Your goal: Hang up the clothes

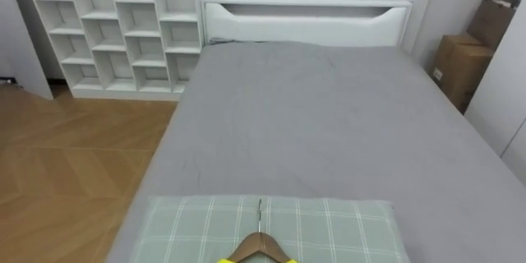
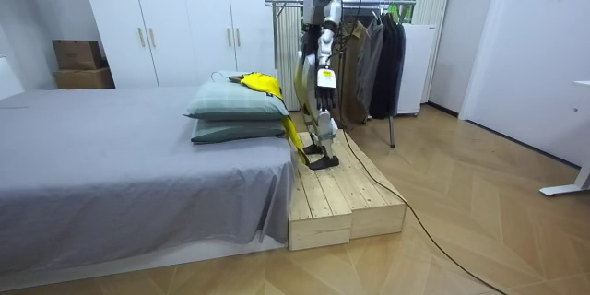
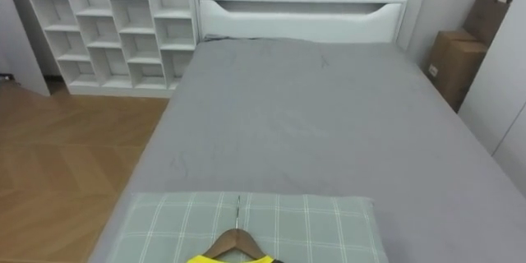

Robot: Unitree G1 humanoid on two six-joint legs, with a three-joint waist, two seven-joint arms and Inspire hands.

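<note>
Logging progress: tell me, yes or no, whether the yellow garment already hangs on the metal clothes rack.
No: the yellow garment lies on the green checked pillow on the grey bed.

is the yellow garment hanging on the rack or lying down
Lying down: the yellow garment lies draped over the pillow, away from the rack.

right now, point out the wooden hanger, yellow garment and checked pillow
wooden clothes hanger (image 1: 260,243), left eye view, wooden neck
yellow garment (image 2: 261,82), room view, fold atop pillow
green checked pillow (image 1: 337,226), left eye view, bare top
</note>
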